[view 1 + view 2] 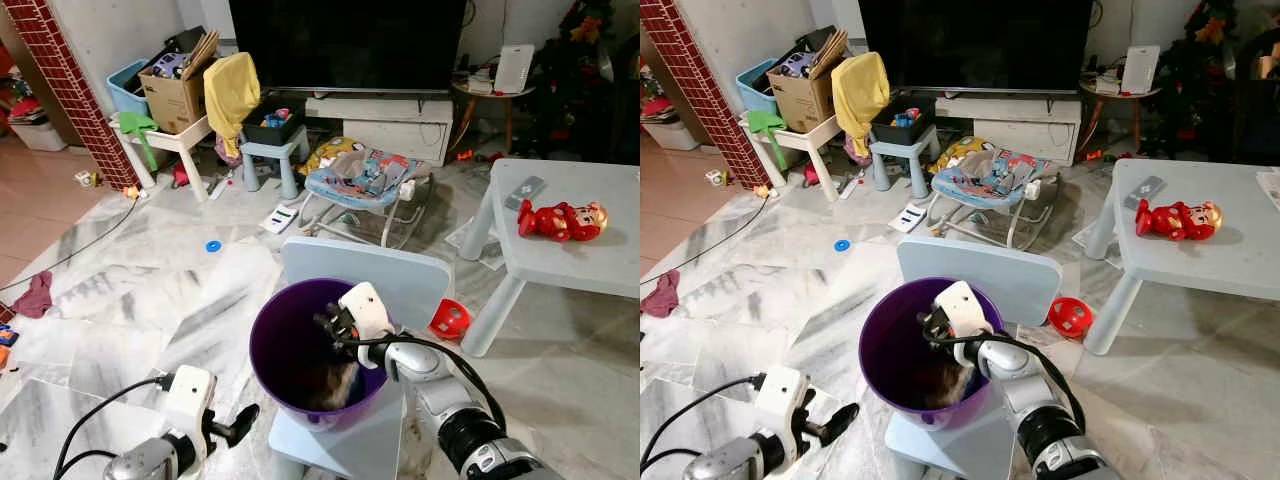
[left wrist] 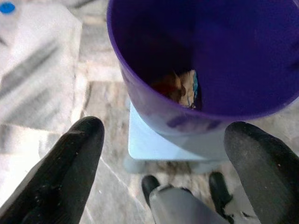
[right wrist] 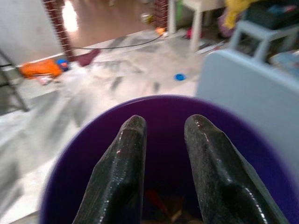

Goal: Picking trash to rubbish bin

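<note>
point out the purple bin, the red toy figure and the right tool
purple bin (image 1: pixel 272 330), left eye view, on its left inner wall
red toy figure (image 1: pixel 556 220), left eye view, on its body, lying on the table
right tool (image 3: pixel 163 154), right wrist view, midway between the fingertips above the bin

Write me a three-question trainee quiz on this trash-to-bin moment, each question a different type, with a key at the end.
1. True or false: the right pincer is inside the mouth of the purple bin.
2. What does the bin stand on? A) the bare floor B) a pale blue chair C) the grey table
3. Fill in: the left pincer has its fingers ____, with nothing between them.

Key
1. True: its black fingers point down past the rim toward the trash lying at the bottom.
2. B
3. open
</note>
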You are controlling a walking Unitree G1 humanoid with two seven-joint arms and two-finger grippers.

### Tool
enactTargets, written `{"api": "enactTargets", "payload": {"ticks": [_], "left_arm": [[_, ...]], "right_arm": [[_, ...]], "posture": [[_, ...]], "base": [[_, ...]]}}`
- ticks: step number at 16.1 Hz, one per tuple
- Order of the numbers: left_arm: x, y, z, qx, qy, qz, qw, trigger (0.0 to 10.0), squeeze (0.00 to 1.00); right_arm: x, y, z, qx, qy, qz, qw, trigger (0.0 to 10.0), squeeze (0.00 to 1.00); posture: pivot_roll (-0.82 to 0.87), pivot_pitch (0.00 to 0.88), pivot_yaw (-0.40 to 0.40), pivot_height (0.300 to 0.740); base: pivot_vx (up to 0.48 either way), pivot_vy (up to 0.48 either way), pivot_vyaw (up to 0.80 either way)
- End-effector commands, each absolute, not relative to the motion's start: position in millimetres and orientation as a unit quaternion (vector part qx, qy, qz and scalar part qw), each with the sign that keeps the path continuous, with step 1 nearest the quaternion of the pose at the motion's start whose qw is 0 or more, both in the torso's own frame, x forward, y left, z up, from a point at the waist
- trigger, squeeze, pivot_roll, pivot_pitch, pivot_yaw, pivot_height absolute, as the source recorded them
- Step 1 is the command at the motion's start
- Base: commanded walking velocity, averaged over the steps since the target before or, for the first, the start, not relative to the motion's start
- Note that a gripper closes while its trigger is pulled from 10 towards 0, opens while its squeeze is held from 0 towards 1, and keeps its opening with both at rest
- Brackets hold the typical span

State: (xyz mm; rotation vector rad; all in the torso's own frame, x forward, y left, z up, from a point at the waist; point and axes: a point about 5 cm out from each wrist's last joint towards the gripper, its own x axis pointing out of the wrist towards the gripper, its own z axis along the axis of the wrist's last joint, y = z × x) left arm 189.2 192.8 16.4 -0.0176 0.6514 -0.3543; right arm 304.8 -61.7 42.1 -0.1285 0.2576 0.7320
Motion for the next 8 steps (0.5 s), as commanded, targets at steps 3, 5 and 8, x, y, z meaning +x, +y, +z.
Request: {"api": "enactTargets", "payload": {"ticks": [3,5,8], "left_arm": [[226,209,35,0.051,0.237,-0.113,0.964,10.0,1.00],[261,210,78,0.062,0.139,-0.080,0.985,10.0,1.00],[291,195,124,0.079,0.039,-0.085,0.993,10.0,1.00]], "right_arm": [[328,-77,80,-0.090,0.018,0.271,0.958,10.0,0.00],[335,-101,105,-0.076,-0.041,0.203,0.975,10.0,0.00],[335,-133,132,-0.074,-0.095,0.128,0.984,10.0,1.00]], "posture": [[0.12,0.000,0.058,0.740],[0.09,0.000,0.060,0.740],[0.05,0.000,0.062,0.740]], "base": [[0.000,0.000,0.00],[0.000,0.000,0.00],[0.000,0.000,0.00]]}}
